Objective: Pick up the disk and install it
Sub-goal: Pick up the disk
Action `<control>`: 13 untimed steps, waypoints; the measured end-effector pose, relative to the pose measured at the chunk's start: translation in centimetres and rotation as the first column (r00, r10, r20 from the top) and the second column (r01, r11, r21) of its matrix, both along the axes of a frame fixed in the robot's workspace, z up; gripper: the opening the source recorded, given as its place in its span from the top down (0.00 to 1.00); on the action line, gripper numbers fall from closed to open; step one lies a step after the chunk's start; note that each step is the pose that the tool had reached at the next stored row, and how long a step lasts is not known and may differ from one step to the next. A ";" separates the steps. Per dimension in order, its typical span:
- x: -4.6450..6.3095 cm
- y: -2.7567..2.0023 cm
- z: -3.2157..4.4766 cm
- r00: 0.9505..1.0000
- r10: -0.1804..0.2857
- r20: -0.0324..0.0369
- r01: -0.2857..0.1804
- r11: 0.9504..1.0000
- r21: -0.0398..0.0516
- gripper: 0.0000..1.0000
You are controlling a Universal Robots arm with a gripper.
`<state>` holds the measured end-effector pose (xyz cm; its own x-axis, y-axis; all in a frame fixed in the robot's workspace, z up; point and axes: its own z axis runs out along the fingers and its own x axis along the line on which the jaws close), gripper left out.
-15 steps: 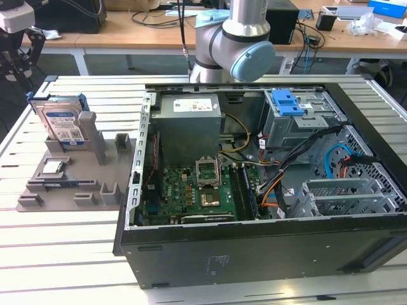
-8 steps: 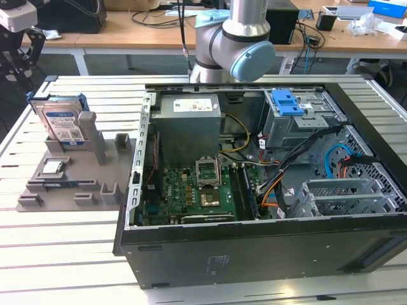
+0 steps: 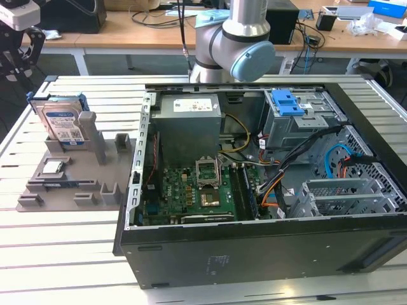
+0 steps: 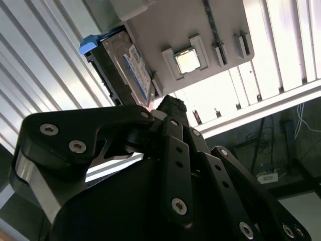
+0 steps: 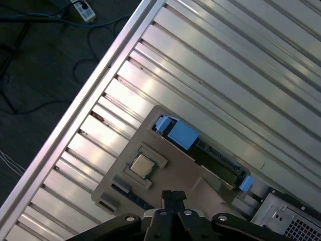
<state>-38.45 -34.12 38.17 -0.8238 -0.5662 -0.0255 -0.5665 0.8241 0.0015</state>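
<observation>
The silver disk (image 3: pixel 62 122), blue-framed with a white-and-blue label, stands on edge. The claw (image 5: pixel 173 194) is pressed together, empty

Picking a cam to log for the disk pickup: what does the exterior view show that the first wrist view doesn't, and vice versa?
Exterior view adds: the open computer case with its motherboard and power-supply box, and the arm behind it.
First wrist view adds: the gripper, shut and empty, aimed toward the grey holder, and floor cables beyond the table edge.
Shared: the disk standing on edge in the holder, the processor chip beside it, and the slatted table.
</observation>
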 end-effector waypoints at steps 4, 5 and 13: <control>0.0 0.00 0.00 1.000 0.031 0.000 -0.031 1.000 0.000 0.89; 0.0 0.00 0.00 0.999 0.037 0.000 -0.037 0.999 0.000 0.89; 0.0 0.00 -0.01 0.989 0.147 -0.001 -0.147 0.989 -0.007 0.89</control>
<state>-38.45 -34.13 38.16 -0.7315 -0.6815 -0.0209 -0.6816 0.7317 -0.0037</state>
